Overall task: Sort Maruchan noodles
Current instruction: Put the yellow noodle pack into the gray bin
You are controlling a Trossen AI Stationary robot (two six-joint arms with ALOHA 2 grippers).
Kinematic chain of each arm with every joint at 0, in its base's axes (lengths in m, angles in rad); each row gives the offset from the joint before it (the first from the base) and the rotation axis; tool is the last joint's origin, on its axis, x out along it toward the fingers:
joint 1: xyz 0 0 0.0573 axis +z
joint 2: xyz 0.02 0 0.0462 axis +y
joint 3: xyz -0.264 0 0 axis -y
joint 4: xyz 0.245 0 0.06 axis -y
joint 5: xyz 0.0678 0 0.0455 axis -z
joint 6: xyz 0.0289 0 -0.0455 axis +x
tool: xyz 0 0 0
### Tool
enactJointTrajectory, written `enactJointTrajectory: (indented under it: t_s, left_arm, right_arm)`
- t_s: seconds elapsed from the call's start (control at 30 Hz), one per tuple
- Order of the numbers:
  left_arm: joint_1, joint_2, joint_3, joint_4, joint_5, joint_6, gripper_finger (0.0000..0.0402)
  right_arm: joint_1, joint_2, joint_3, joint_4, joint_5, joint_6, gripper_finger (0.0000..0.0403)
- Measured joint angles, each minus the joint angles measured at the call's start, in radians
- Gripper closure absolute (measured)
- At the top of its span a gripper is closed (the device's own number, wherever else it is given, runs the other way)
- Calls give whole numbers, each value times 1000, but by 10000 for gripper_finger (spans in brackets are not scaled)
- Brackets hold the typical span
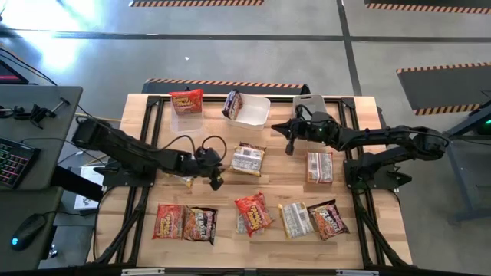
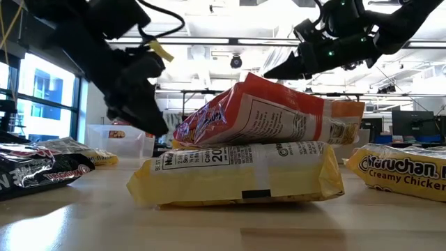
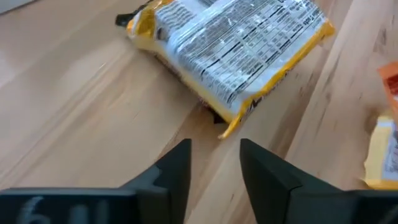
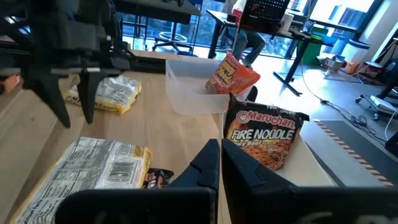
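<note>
Ramen packets lie scattered on the wooden table. A yellow-tan packet (image 1: 248, 159) (image 3: 236, 50) (image 4: 93, 168) lies flat, printed back up, in the table's middle. My left gripper (image 1: 216, 182) (image 3: 214, 165) hovers open just to its left, fingers aimed at its near corner, touching nothing. My right gripper (image 1: 290, 147) (image 4: 222, 165) hangs shut above the table to the right of that packet, holding nothing. A red-orange packet (image 1: 186, 100) leans in the far-left tub (image 1: 186, 121). A dark Fire Noodle packet (image 1: 232, 103) (image 4: 267, 137) leans in the middle tub (image 1: 257, 115).
A red-orange-edged packet (image 1: 320, 166) lies just in front of the right arm. The near row holds a red packet (image 1: 167, 221), a dark one (image 1: 199, 224), a red one lying on a yellow one (image 1: 253, 213) (image 2: 272, 111), a yellow one (image 1: 295, 218) and a dark one (image 1: 328, 218). A third tub (image 1: 311, 102) stands far right.
</note>
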Motion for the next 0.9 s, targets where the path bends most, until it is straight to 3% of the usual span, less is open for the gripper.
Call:
enactJointTrajectory:
  t_s: [0.23,0.47,0.6,0.83,0.9]
  left_arm:
    - [33,106,0,123,3,39,229]
    - [41,167,0,262,25,148,235]
    - [45,189,0,280,36,190,271]
    - [50,188,0,327,49,272,382]
    - [62,175,0,360,86,279,395]
  right_arm:
    - [0,0,0,-1,0,8,403]
    - [1,0,0,0,0,8,403]
    - [1,0,0,-2,0,8,403]
    - [1,0,0,-3,0,23,402]
    - [1,0,0,-3,0,27,402]
